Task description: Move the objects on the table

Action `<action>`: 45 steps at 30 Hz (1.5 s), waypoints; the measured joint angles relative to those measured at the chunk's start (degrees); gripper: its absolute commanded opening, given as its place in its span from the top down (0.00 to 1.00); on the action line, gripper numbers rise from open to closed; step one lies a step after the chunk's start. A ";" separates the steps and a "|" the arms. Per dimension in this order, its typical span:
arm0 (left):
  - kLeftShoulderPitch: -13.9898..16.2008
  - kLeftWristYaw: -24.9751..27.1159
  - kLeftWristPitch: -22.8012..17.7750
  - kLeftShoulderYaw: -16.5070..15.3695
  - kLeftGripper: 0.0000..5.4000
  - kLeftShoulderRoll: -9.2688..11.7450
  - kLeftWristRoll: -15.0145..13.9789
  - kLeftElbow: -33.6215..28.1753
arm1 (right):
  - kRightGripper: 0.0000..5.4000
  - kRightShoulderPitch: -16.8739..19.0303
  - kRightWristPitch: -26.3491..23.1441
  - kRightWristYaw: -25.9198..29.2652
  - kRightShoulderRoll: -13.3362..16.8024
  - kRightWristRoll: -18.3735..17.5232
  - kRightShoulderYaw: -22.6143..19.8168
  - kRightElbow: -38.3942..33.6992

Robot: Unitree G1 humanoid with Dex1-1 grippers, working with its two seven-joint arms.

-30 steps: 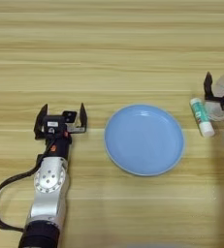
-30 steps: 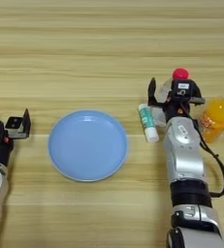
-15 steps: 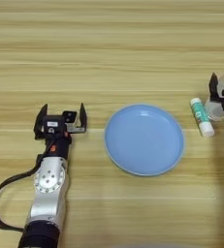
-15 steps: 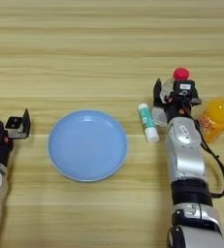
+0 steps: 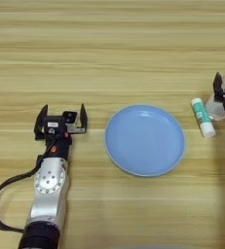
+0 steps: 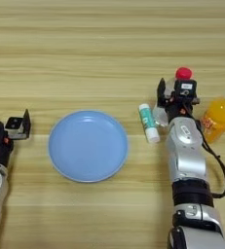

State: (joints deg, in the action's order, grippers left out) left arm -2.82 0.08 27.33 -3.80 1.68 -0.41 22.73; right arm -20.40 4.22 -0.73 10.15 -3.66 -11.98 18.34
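Note:
A clear bottle with a red cap (image 6: 182, 74) stands at the right of the table (image 5: 109, 48). My right gripper (image 6: 177, 91) is partly closed, its black fingers (image 6: 161, 92) straddling the bottle's body from the near side. Whether they touch it I cannot tell. An orange drink bottle with a white cap (image 6: 218, 117) stands just right of that arm. At the left, my left gripper (image 5: 61, 116) rests open on the wood with nothing between its fingers.
A round light-blue plate (image 5: 145, 140) sits in the middle between the two arms. A white-and-green glue stick (image 6: 149, 122) lies just left of the right gripper, between it and the plate.
My right gripper has shifted a little to the right, closing in around the clear bottle. The left arm, plate and glue stick have not moved.

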 measured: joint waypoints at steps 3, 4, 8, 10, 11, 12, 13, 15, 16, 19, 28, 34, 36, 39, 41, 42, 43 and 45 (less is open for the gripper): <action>-0.05 -0.01 0.01 0.00 0.00 0.00 0.01 0.12 | 0.42 -0.01 -0.05 0.00 0.02 0.43 0.71 -2.09; -0.11 0.00 0.01 0.00 0.00 0.00 0.01 0.26 | 0.42 -0.01 -0.08 -0.05 0.06 0.91 1.02 -3.05; -0.24 -0.01 0.05 0.00 0.00 0.00 0.02 0.55 | 0.42 0.08 -1.34 -0.11 0.08 1.54 1.76 -6.64; -0.27 -0.01 0.09 0.01 0.00 0.00 0.02 0.58 | 0.42 0.55 -2.61 -0.11 0.02 1.58 2.18 -9.17; -0.28 0.00 0.12 0.01 0.00 0.00 0.02 0.61 | 0.42 0.92 -3.36 -0.08 -0.12 1.64 2.61 -11.35; -0.31 0.03 0.15 0.03 0.00 0.00 0.02 0.62 | 0.42 1.25 -3.94 -0.01 -0.33 1.66 3.06 -13.62; -0.31 0.10 0.20 0.06 0.00 0.01 0.02 0.61 | 0.42 1.52 -4.71 0.06 -0.47 1.67 3.43 -15.50; -0.31 0.68 0.28 0.23 0.00 -0.01 -0.09 0.57 | 0.42 2.41 -6.76 0.34 -1.05 1.63 4.69 -20.35; -0.30 1.12 0.29 0.30 0.00 -0.02 -0.13 0.55 | 0.42 2.93 -7.43 0.59 -1.30 1.62 5.31 -22.06; -0.16 3.03 0.51 0.88 0.00 -0.24 -1.24 -0.09 | 0.42 4.46 -10.31 1.43 -2.07 1.53 7.29 -26.73; 2.23 10.14 1.38 6.08 0.00 -0.97 -2.37 -6.56 | 0.42 5.79 -15.05 4.38 -4.61 0.94 12.51 -31.64; 4.49 12.48 1.69 11.05 0.00 -0.55 0.29 -12.67 | 0.42 6.31 -16.47 5.50 -5.98 0.52 14.66 -33.34; 4.97 12.94 1.49 13.11 0.00 -0.38 1.89 -14.44 | 0.42 6.34 -16.75 6.14 -6.40 0.16 15.28 -34.05; 6.14 13.46 0.24 15.66 0.00 -0.20 3.62 -17.27 | 0.42 6.46 -17.71 6.85 -7.21 -0.25 16.70 -34.48; 6.80 13.76 -0.58 16.97 0.00 0.12 4.64 -19.34 | 0.42 6.88 -18.78 7.56 -7.85 -1.09 17.40 -34.69; 7.06 13.94 -0.95 17.66 0.00 0.24 4.83 -20.51 | 0.42 7.16 -19.22 7.71 -8.06 -1.32 17.75 -34.84; 7.31 14.21 -1.47 18.33 0.00 0.33 4.97 -21.77 | 0.42 7.41 -19.88 7.98 -8.26 -1.71 18.08 -35.10; 7.74 14.68 -2.09 19.71 0.00 0.46 5.11 -23.56 | 0.42 7.71 -20.54 8.58 -8.62 -2.30 18.82 -35.63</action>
State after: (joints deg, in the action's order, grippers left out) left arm 4.91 14.76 25.24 15.91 2.14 4.71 -0.83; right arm -12.69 -16.32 7.85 1.53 -5.96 6.83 -17.29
